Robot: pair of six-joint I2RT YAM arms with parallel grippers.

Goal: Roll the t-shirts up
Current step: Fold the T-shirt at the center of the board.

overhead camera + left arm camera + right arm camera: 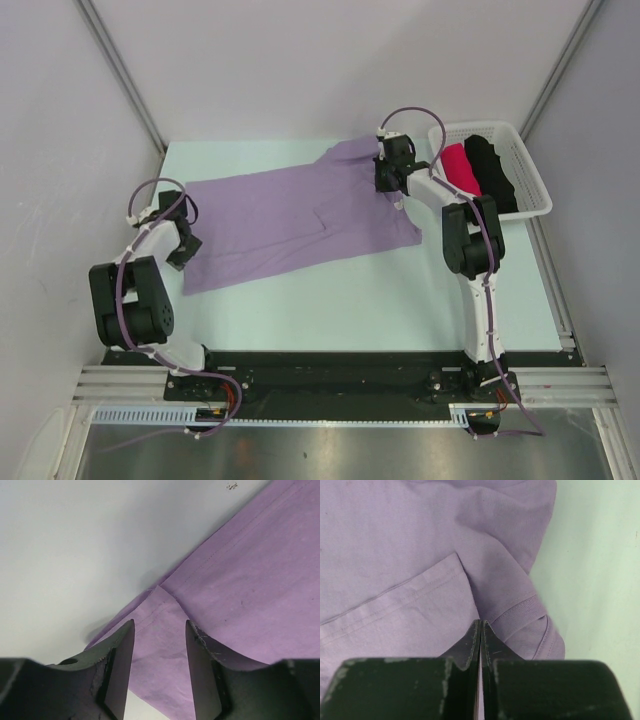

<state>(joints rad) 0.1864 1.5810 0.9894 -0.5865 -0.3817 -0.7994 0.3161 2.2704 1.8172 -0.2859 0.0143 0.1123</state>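
Note:
The lilac t-shirt (290, 215) lies spread flat across the table. My left gripper (188, 243) is open at the shirt's left edge. In the left wrist view (160, 630) its jaws stand either side of a folded hem corner of the shirt (250, 580). My right gripper (390, 185) is at the shirt's far right end. In the right wrist view (481, 622) it is shut, pinching the cloth (395, 555) beside the ribbed collar band. A crimson-pink roll (460, 168) and a black roll (492, 170) lie in a basket.
The white slatted basket (538, 195) stands at the back right, close behind the right arm. The pale green table (330, 300) shows bare in front of the shirt. Grey walls enclose the back and both sides.

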